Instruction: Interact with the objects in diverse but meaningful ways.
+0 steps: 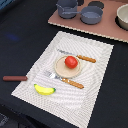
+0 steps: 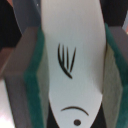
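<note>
- Tool (image 2: 64,70): seen only in wrist view, clamped on the fish (image 2: 70,60); green-faced pads (image 2: 35,85) press it from both sides, pads w/ grey backing.
- Fish: white flat piece, black gill lines mid-body, curved mouth line and a dot eye at one end. It fills the gap between the pads; its far end runs out of frame.
- Arm and tool don't show in the exterior view, so can't tell where the fish hangs over the table (image 1: 20,30).
- Landmark = plate (image 1: 64,67), tan, round, about mid-mat (image 1: 95,95). Mat is pale, striped, lies skewed on the dark table.
- Tomato (image 1: 71,62): red, on the plate, toward its far edge.
- Knife (image 1: 80,57): brown handle, just beyond the plate, blade pointing to the exterior view's left.
- Fork (image 1: 65,80): brown handle, just on the near side of the plate, tines at the exterior view's left.
- Banana (image 1: 44,90): yellow, on the mat, near side of the plate and toward the exterior view's left, apart from the fork.
- Red-brown stick (image 1: 15,78): off the mat on the bare table, well to the exterior view's left of the plate. What it is: can't tell.
- Board (image 1: 100,25): pinkish, well beyond the plate. Carries two grey pots (image 1: 67,9), (image 1: 91,15); a pale bowl (image 1: 123,17) at its right end, cut by frame.
</note>
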{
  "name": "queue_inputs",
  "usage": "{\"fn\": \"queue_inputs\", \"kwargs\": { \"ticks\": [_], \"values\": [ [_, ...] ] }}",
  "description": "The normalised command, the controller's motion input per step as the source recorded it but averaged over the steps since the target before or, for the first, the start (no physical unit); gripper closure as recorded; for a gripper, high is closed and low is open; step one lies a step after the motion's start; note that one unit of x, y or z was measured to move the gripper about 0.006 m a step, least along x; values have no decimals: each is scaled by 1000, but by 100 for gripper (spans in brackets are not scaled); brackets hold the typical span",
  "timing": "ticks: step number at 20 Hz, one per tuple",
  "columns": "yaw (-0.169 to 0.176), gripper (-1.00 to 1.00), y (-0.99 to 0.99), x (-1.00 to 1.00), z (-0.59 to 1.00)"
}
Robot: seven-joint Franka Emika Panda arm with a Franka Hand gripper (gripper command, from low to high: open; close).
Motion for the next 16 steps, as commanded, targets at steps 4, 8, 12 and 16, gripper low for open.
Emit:
{"fn": "queue_inputs", "kwargs": {
  "ticks": [4, 8, 12, 16],
  "values": [
    [0, 100, -91, -181, -133],
    [0, 100, -123, -174, -166],
    [0, 100, -184, -182, -192],
    [-1, 100, -244, -199, -179]
  ]
}}
